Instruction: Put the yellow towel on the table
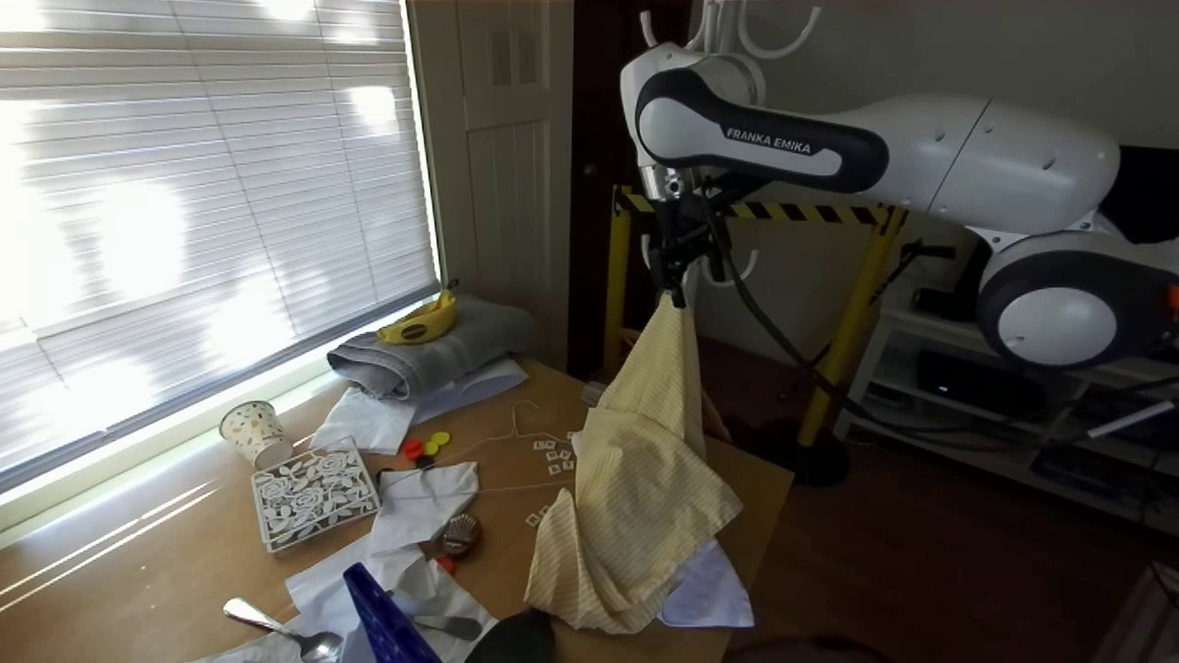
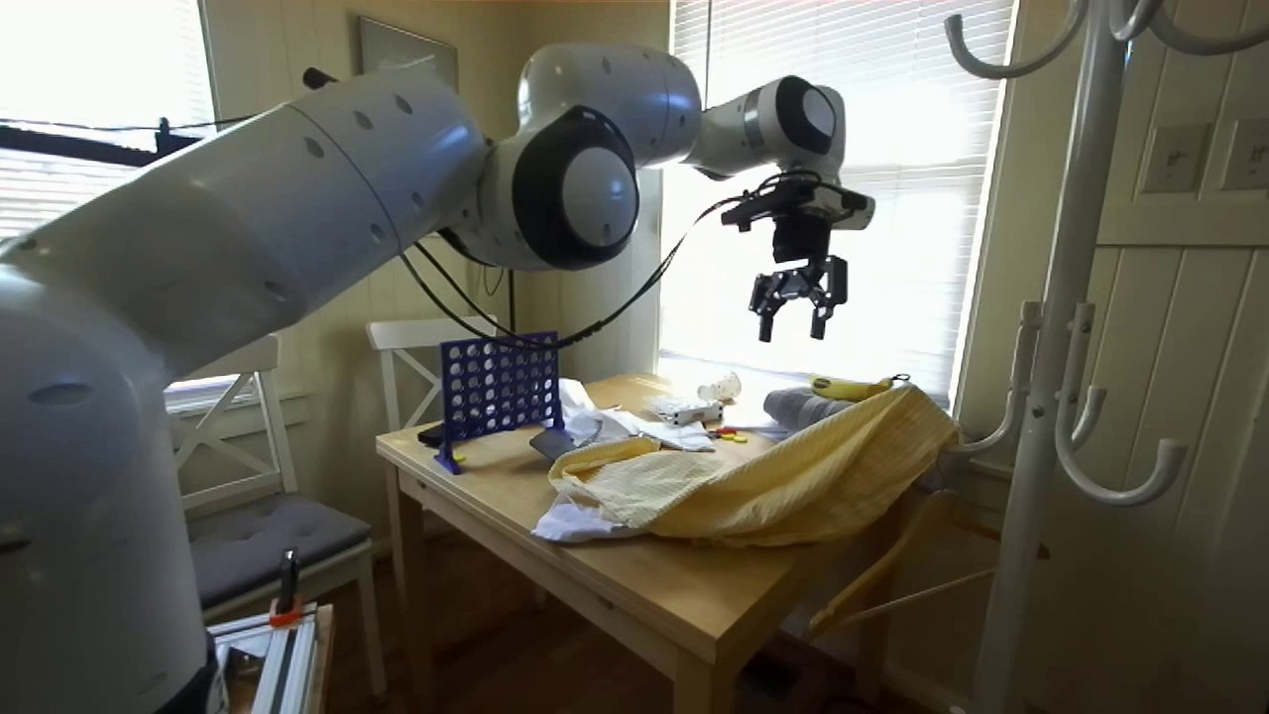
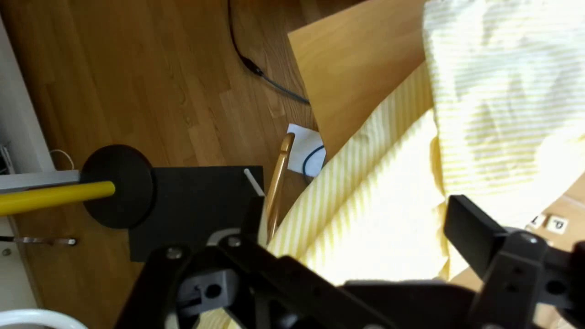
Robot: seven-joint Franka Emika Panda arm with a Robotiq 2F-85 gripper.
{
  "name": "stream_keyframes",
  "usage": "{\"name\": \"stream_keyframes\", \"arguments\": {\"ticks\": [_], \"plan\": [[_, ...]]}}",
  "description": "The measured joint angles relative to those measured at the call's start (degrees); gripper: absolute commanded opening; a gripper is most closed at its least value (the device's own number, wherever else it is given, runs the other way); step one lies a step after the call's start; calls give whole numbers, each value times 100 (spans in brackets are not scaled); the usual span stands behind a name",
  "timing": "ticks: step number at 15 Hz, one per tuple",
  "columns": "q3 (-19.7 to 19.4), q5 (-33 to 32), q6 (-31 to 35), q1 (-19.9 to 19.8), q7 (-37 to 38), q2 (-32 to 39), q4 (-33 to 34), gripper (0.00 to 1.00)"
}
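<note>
- Farthest left, well apart from and below the black two-fingered gripper in an exterior view, a dark blue upright plastic grid with round holes is standing on the brown wooden table; a wide swing with dangling fabric could be tipping it.
- Below and left of the gripper there, one end of the large pale yellow, striped soft towel is lying on the table, over a crumpled white cloth; one pull could be shifting both layers.
- Midway, the gripper is hovering above the towel, its fingers standing apart with nothing between them (the towel's peak is seeming to meet the tips in an exterior view, but that is probably just overlap). Closing at this height would likely be pinching air.
- Below and right of the gripper, a golden-brown wooden hanger is slanting beneath the towel's raised end; a low sideways drag could be tangling the two.
- Farthest right of the gripper, a tall white coat rack is standing, its curved hook just beside that raised end, past the table's edge. I cannot tell whether the hook is holding it. If so, pulling could be toppling the rack; if not, the overhanging weight could be sliding the towel floorward.
</note>
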Motion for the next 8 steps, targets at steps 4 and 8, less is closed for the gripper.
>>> {"name": "stream_keyframes", "arguments": {"ticks": [4,8], "plan": [[-101,1,887,-168,905,306,0,100],[-339,-1,1579,-214,1858,539,0,100]]}}
